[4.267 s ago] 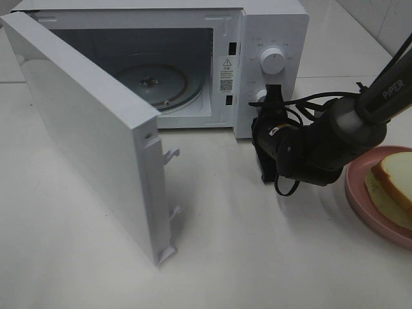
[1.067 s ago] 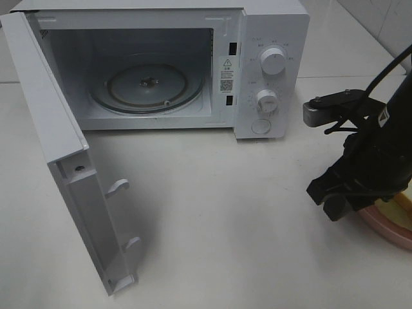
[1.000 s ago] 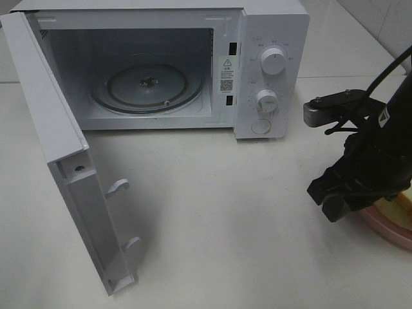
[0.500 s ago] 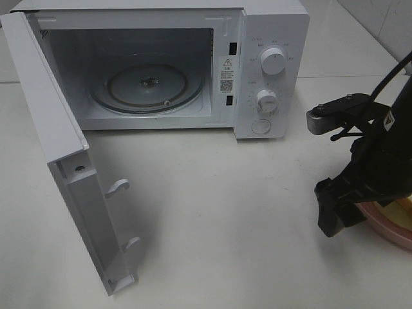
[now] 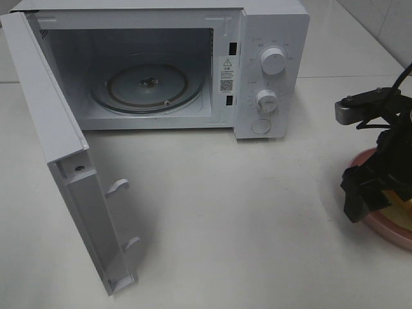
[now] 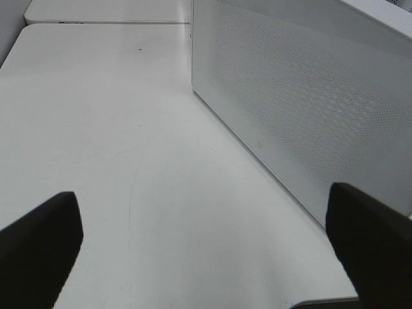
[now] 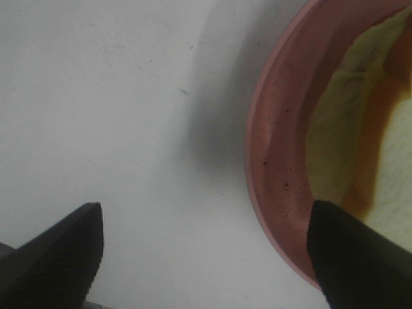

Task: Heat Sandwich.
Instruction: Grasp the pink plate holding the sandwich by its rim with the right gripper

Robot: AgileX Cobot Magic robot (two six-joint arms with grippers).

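Note:
The sandwich lies on the round pink plate at the table's right edge. Only a yellowish sliver of the sandwich shows past the arm in the high view. My right gripper hangs open just above the plate's left rim, one finger over the plate, the other over bare table, holding nothing. The white microwave stands at the back with its door swung wide to the left and the glass turntable bare. My left gripper is open and empty beside the outer face of the microwave's open door.
The open door juts forward over the left part of the table, latch hooks pointing right. Two knobs and a button sit on the microwave's right panel. Bare white tabletop lies between the door and the plate.
My right arm has shifted to the right, from just left of the plate to over its left rim, and its jaws have stayed about as wide open. The door and the left gripper have stayed put.

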